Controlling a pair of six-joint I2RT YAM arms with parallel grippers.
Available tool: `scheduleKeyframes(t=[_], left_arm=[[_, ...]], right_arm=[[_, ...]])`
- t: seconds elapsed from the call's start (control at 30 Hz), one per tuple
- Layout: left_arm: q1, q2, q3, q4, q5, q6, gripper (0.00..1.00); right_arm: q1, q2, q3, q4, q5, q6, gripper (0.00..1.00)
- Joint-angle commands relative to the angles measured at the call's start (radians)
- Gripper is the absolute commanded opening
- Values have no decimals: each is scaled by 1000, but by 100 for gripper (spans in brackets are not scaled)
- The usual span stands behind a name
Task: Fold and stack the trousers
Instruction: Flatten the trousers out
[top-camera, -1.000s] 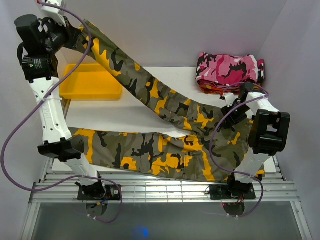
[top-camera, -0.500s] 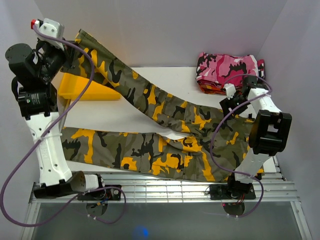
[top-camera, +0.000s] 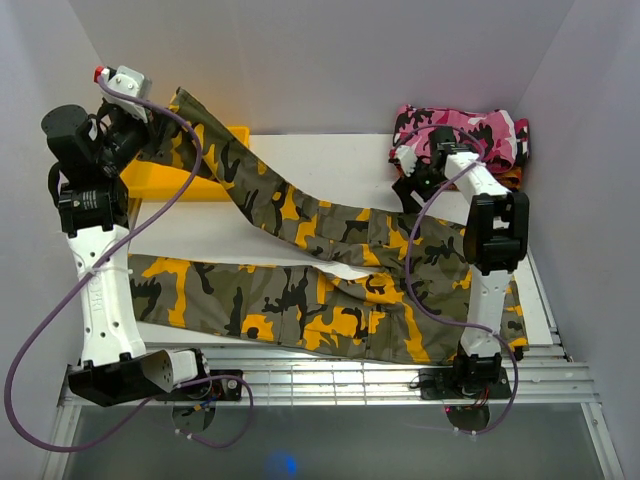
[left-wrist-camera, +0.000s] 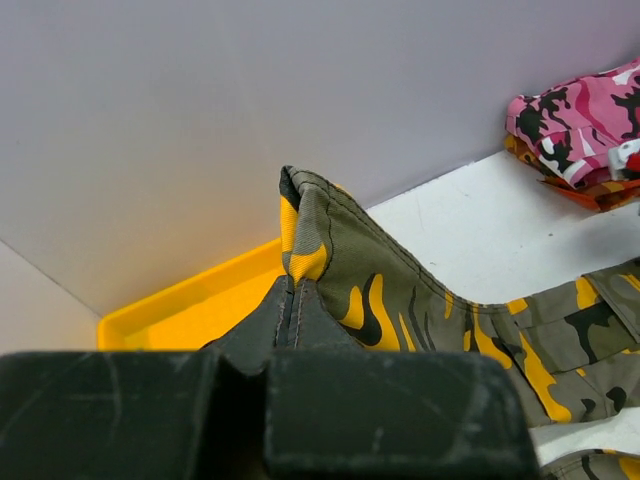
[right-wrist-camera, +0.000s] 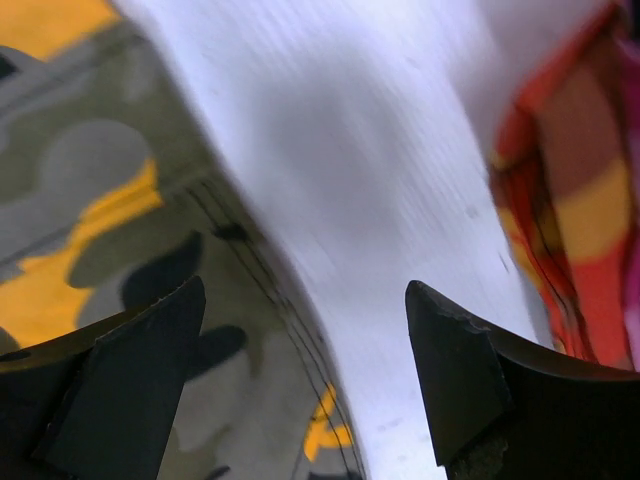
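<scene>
Your left hand (left-wrist-camera: 292, 297) is clamped on one leg hem of the trousers (top-camera: 300, 300), holding it up above the yellow tray (top-camera: 165, 186). The rest lies spread on the table (top-camera: 320, 150). Your right hand (right-wrist-camera: 303, 300) hangs fingers apart over the trousers' edge, near the pink garment (top-camera: 470, 130).

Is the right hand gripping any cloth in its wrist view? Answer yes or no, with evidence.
No, the right hand is open, its fingers spread wide above the trousers and the white table, with nothing between them.
</scene>
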Motion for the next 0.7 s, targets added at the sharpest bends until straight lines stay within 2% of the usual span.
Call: scheduleKeyframes(t=[0.0,0.1,0.27,0.4,0.47,0.5,0.53,0.67], left_arm=[[7,-74,-42,147,83,-18,0],[7,-73,-25,149,90,-22,0],[5,-71,-21,141,54,-12,0],[5,-90,-53,148,2,-9,0],[7,-100,-84,161,-17,-13,0],[7,-113,-94,167,-43,-16,0],[7,-114,-111,171,-58,-22,0],[7,-120,-151,162,-107,-19,0]], right_arm=[[42,-11,-13,21,-85,-103,87],[77,40,25,32,-56,-149,87],[110,161,133,-80,-49,-175,83],[131,167,118,-110,-46,-187,73],[140,158,75,-100,-27,-189,62],[142,155,64,-95,-24,-190,51],[142,143,58,-104,-26,-195,50],[142,71,26,-160,-81,-212,57]])
